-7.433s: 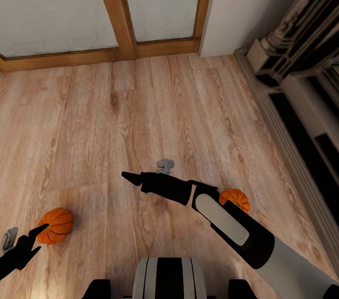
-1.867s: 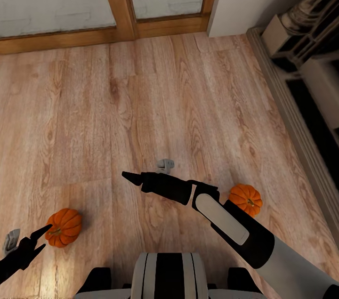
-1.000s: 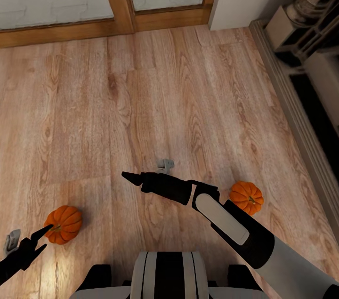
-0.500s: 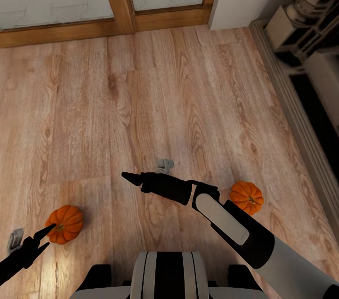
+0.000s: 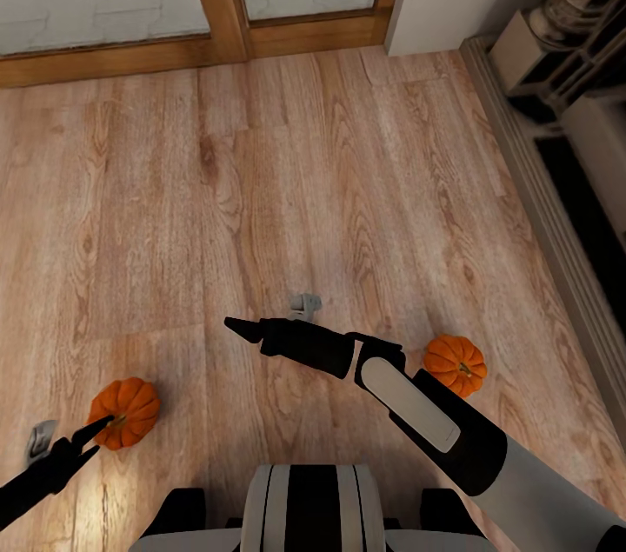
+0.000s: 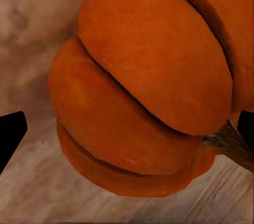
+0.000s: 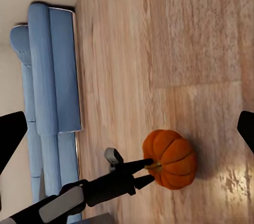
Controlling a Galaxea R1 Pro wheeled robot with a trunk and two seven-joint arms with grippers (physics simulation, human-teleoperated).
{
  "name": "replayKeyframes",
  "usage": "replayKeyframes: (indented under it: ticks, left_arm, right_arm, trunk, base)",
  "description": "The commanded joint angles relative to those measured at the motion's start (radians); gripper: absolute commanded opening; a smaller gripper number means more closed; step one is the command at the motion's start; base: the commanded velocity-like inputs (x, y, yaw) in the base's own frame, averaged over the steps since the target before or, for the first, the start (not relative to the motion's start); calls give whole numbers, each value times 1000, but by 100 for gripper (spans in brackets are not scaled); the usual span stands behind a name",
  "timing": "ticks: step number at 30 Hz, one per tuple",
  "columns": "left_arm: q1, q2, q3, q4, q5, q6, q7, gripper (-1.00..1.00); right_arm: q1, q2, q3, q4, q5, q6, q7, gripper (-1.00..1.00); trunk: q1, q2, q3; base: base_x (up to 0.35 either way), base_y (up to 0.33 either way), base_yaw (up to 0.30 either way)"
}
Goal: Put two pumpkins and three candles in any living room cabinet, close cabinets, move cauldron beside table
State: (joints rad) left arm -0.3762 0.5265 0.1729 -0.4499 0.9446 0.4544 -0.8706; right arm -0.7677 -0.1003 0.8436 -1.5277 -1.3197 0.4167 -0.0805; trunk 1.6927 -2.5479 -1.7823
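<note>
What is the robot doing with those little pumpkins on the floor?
The robot's left gripper is open and reaching for a small round orange ribbed pumpkin lying on the light wooden floor. Its fingertips are right at the pumpkin but not closed on it. A second orange pumpkin sits on the floor beside the right arm, whose open right gripper holds nothing.

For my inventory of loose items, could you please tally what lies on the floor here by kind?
Pumpkins: 2, one by the left gripper at, one beside the right arm at
Candles: 0 in these views
Total: 2
</note>
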Motion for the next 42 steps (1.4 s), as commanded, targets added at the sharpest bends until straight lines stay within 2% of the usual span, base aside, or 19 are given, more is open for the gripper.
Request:
replayKeyframes:
  ticks: [1, 6, 10, 14, 20, 21, 42]
  left_arm:
    - [0, -1, -6, 2, -22, -8, -8, 100]
    - [0, -5, -6, -7, -54, -25, -25, 100]
    - [0, -5, -18, -29, -58, -41, -27, 100]
    - [0, -5, -50, -45, -58, -64, -26, 100]
    - [0, -6, -57, -50, -58, -75, -25, 100]
    - [0, -6, -58, -50, -58, -75, -25, -100]
    - [0, -7, -55, -50, -56, -85, -26, -100]
  right_arm:
    - [-1, 0, 1, -2, -10, 0, -8, 100]
    - [-1, 0, 2, -2, -10, 0, -8, 100]
    - [-1, 0, 2, -1, -10, 0, -8, 100]
    - [-1, 0, 2, 0, -10, 0, -8, 100]
    - [0, 0, 1, 0, -10, 0, -8, 100]
    - [-1, 0, 1, 0, -10, 0, -8, 100]
    - [-1, 0, 0, 0, -10, 1, -9, 100]
  trunk:
    - [0, 0, -1]
    - [0, 0, -1]
    - [0, 0, -1]
    - [0, 0, -1]
    - [0, 0, -1]
    - [0, 0, -1]
    - [0, 0, -1]
  base:
    - [0, 0, 0]
    - [0, 0, 0]
    - [0, 0, 0]
    - [0, 0, 0]
    - [0, 0, 0]
    - [0, 0, 0]
    - [5, 0, 0]
